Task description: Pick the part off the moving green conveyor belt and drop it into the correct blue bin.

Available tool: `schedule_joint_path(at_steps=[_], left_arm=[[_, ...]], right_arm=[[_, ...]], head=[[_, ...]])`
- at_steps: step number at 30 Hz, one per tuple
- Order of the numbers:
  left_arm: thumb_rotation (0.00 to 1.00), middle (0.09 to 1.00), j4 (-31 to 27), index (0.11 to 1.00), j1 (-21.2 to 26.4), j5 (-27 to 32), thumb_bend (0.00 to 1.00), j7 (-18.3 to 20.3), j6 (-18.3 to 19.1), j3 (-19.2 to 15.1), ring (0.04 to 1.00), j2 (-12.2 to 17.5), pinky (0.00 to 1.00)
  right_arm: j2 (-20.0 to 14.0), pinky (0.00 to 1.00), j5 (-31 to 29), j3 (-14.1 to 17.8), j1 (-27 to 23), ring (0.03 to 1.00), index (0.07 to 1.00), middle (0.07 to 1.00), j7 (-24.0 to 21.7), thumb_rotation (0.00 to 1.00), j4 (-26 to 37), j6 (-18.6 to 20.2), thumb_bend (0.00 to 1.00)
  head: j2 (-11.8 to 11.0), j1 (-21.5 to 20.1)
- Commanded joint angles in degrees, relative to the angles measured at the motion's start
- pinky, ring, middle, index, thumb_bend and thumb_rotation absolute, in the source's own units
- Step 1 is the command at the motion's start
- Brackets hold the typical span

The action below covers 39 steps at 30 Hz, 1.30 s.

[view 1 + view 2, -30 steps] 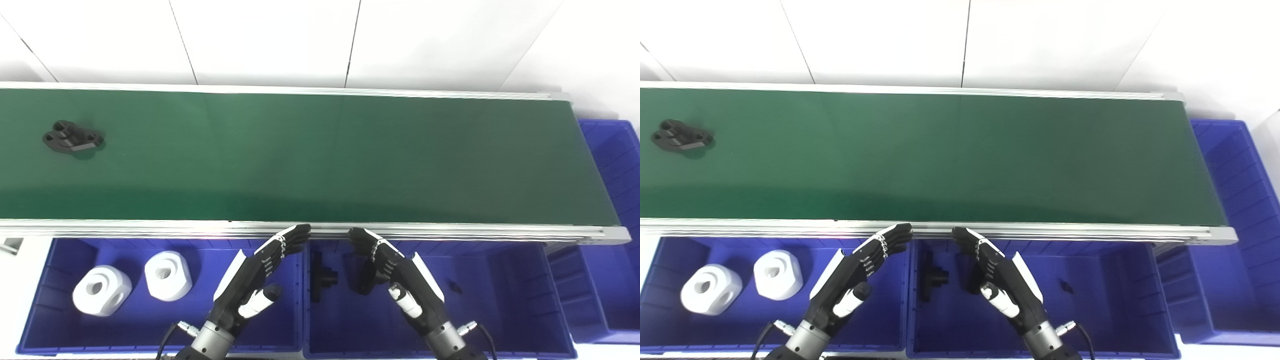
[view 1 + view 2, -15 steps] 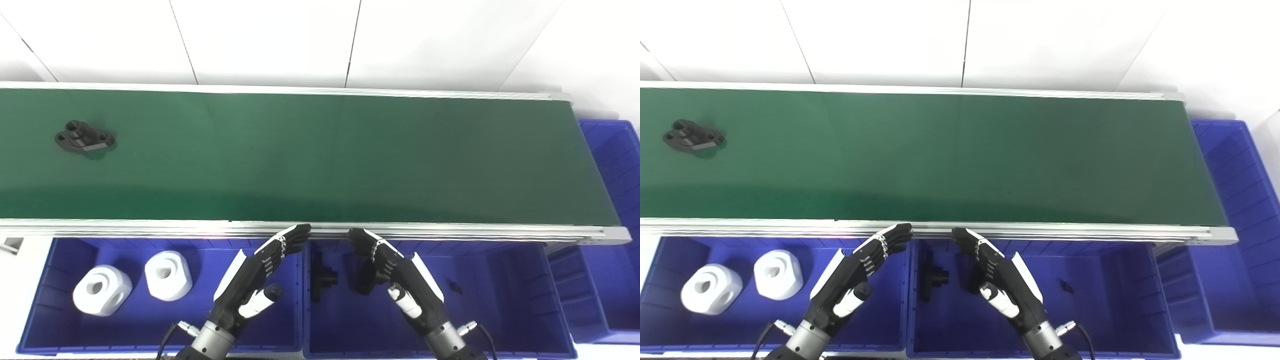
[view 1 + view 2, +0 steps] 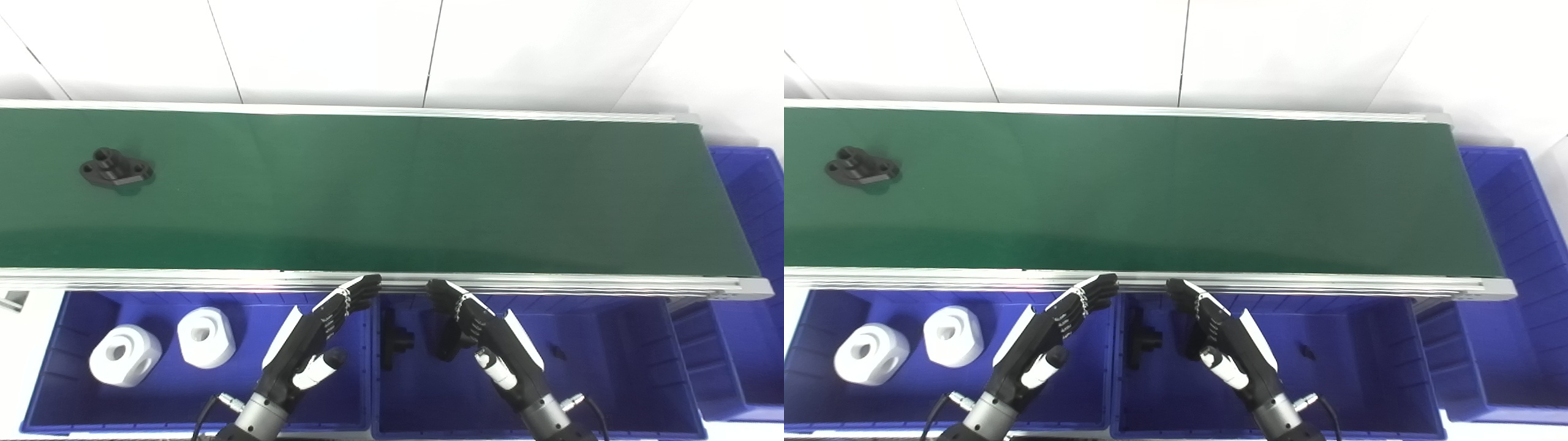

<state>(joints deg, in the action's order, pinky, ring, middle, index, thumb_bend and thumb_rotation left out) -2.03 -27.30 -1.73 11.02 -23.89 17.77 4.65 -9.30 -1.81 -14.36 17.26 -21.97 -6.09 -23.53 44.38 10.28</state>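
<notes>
part (image 3: 116, 174) far left on belt (image 3: 429, 196), both robot hands empty

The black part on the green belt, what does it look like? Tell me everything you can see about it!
The black part is a small, matte, dark piece that looks like plastic. It has a flat base with rounded lobes, several round holes, and a raised block in the middle. It lies flat near the left end of the green conveyor belt, closer to the far edge. Only the belt touches it. Neither hand is near it.
</notes>
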Motion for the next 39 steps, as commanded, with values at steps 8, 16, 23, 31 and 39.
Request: schedule_joint_path(at_steps=[8, 16, 23, 31, 39], left_arm=[[0.89, 0.874, 0.1, 0.851, 0.2, 0.3, 0.82, 0.1, -1.6, 0.0, 0.888, -0.1, 0.87], [0.88, 0.868, 5.5, 0.844, 1.8, -0.4, 0.81, 0.3, -3.0, 0.5, 0.880, 0.1, 0.85], [0.83, 0.847, 9.4, 0.817, 4.3, -1.2, 0.82, -0.4, -3.0, 1.1, 0.858, -0.1, 0.81], [0.82, 0.832, 11.6, 0.801, 5.9, -2.0, 0.87, -1.7, -3.0, 1.9, 0.843, -0.4, 0.78], [0.81, 0.836, 13.2, 0.802, 7.0, -2.3, 0.87, -2.0, -3.0, 2.1, 0.845, -0.3, 0.79]], right_arm=[[0.2, 0.86, -0.7, 0.1, -0.2, 0.890, 0.875, 0.886, -0.6, 0.91, 0.2, -3.4, 0.88], [0.2, 0.84, -0.5, 0.9, -1.1, 0.878, 0.860, 0.875, -1.0, 0.91, -4.4, -3.4, 0.90], [1.3, 0.82, -1.7, 3.3, -3.0, 0.854, 0.841, 0.846, -4.0, 0.89, -9.2, -3.4, 0.91], [1.9, 0.80, -1.6, 5.6, -4.3, 0.847, 0.839, 0.848, -6.6, 0.89, -11.4, -3.4, 0.90], [2.1, 0.81, -1.0, 6.5, -5.4, 0.854, 0.837, 0.847, -7.8, 0.89, -13.1, -3.4, 0.91]], head=[[-1.2, 0.3], [-8.8, 4.9], [-13.0, 7.6], [-13.9, 9.3], [-14.7, 9.8]])
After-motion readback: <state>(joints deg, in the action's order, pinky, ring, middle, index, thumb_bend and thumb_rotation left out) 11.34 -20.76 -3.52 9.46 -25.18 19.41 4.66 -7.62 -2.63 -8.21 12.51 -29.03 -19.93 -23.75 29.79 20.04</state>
